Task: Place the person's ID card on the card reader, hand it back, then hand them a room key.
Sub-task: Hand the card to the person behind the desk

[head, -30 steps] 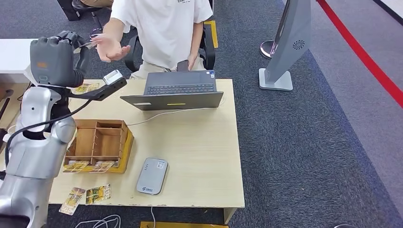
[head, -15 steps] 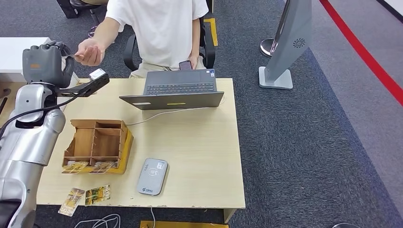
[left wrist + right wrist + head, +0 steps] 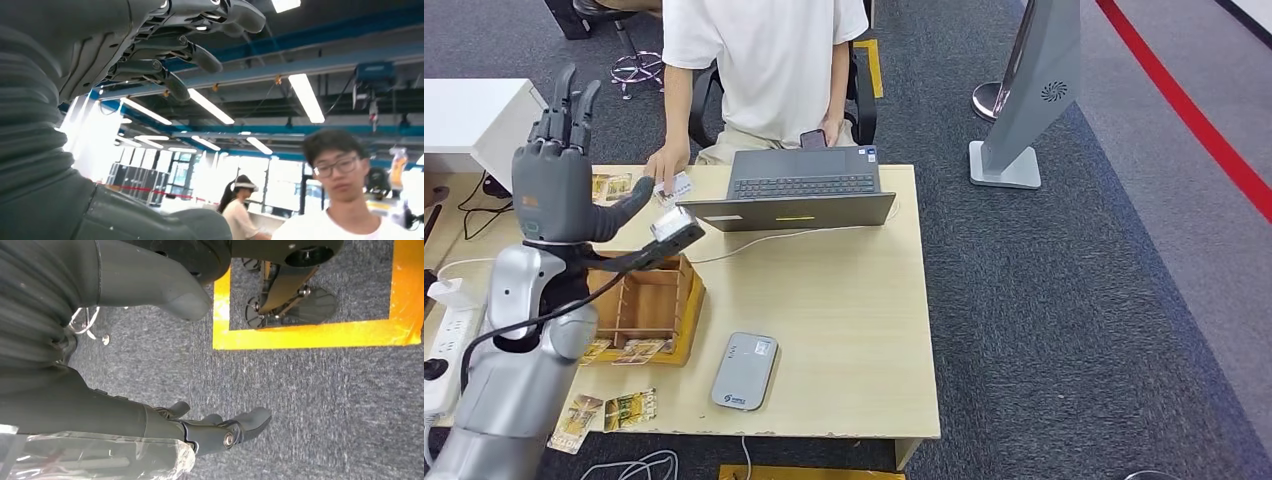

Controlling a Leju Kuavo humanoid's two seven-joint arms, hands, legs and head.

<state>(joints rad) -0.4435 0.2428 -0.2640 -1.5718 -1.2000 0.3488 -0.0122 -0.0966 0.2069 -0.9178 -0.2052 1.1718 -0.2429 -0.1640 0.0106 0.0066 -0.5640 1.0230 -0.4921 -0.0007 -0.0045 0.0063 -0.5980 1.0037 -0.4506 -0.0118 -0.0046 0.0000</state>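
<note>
Grey carpet with a red stripe surrounds a pale wooden desk (image 3: 844,330), and a grey stand (image 3: 1034,100) rises off its far right corner. On the desk an open laptop (image 3: 799,195) faces a seated person in a white shirt (image 3: 764,60). A grey card reader (image 3: 744,370) lies flat near the front edge, with nothing on it. A wooden card box (image 3: 639,305) sits to its left, and picture cards lie at the foot of the box and along the desk's front left corner (image 3: 604,412).

The left hand (image 3: 559,175) is raised above the desk's left side, with its fingers (image 3: 569,105) straight, spread and pointing up, and its thumb stuck out to the side. It holds nothing. The left wrist view agrees: the fingers (image 3: 190,50) fan out against ceiling lights, with the person's head below them.

The person's hand (image 3: 667,163) rests at the desk's far edge, just left of the laptop, on a small white card (image 3: 676,186) that lies on the desk; its print is too small to read. More picture cards (image 3: 609,187) lie just left of that hand.

The right hand (image 3: 200,427) hangs above the carpet beside yellow floor tape, with its fingers loosely apart and nothing in them.
</note>
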